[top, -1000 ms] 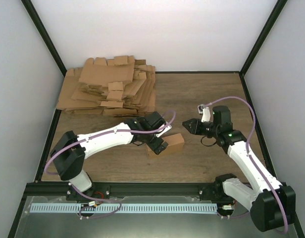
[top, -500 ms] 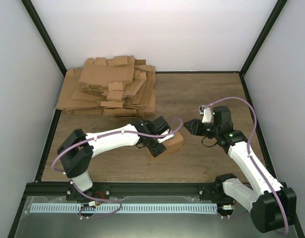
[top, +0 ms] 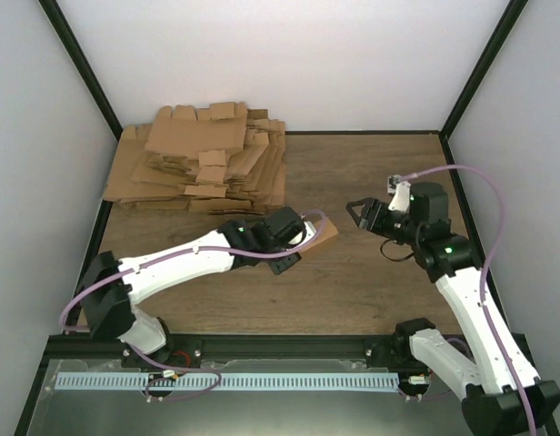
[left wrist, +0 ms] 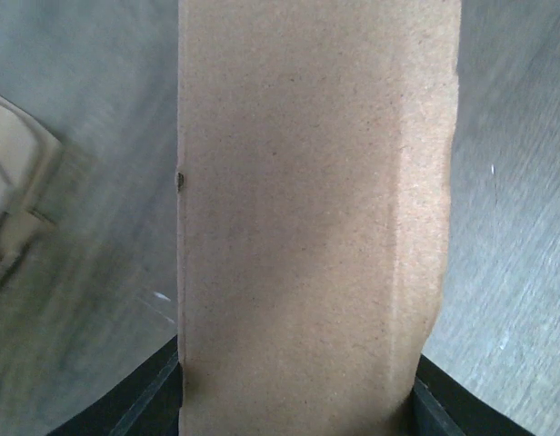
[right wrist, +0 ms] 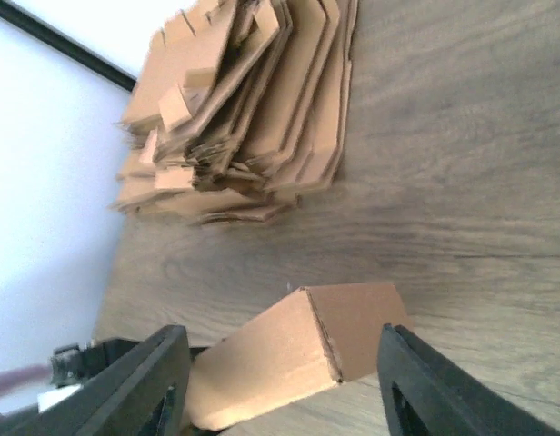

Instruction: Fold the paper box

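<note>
Paper box (top: 322, 238) near bench (top: 380, 168) centre, in front of cardboard pile (top: 203, 168). Sits clamped in left pincer (top: 300, 245), 2 fingers pressed against its sides. Faces right pincer (top: 356, 216): empty, jaws spread, near but apart.

The gripper (right wrist: 282, 334) has its fingers spread wide. Just ahead, framed between them, is a folded paper box (right wrist: 353, 327). Farther ahead, a pile of flat cardboard (right wrist: 253, 118) rests on the wooden worktop (right wrist: 462, 182).
</note>
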`<state>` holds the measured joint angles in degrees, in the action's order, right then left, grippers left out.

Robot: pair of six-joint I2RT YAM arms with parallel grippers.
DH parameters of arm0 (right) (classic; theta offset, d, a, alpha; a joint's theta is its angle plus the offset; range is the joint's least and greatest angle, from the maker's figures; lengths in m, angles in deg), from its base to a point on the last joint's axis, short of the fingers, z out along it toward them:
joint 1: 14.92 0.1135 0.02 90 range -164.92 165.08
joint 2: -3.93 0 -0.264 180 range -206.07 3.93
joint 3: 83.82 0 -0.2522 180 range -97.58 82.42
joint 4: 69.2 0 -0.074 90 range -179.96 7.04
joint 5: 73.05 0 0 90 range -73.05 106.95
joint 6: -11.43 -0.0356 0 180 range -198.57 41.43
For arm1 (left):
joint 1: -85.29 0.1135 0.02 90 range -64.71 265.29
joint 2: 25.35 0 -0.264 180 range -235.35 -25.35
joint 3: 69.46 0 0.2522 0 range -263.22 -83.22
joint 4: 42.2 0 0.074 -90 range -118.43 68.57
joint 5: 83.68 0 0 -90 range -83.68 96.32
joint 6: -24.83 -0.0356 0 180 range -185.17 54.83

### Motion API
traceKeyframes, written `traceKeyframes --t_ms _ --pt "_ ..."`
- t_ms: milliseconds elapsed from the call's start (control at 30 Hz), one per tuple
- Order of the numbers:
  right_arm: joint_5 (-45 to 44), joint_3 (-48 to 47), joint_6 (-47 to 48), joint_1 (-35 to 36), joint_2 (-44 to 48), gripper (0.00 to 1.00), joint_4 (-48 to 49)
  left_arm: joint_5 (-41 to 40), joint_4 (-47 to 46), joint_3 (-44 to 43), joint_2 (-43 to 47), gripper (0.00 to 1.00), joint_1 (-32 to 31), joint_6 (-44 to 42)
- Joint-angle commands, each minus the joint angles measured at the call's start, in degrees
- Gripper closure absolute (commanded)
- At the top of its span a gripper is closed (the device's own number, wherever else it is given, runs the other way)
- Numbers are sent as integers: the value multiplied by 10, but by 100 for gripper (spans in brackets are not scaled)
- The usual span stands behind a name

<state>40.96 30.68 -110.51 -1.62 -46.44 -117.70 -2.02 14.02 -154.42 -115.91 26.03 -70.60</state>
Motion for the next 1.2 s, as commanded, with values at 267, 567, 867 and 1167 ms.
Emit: traceKeyframes --t_ms 267,567,867,1167 --pt "16 -164 -219 -1 7 15 -166 -143 -148 74 160 51 -20 -101" --pt "268 -150 -474 -1 -5 13 -105 -132 -272 153 273 51 -21 -153" --pt "315 -128 -621 -1 10 9 -18 -81 -305 210 337 50 -22 -211" --pt "344 -118 -623 0 0 12 -50 -85 -331 227 372 49 -32 -271"
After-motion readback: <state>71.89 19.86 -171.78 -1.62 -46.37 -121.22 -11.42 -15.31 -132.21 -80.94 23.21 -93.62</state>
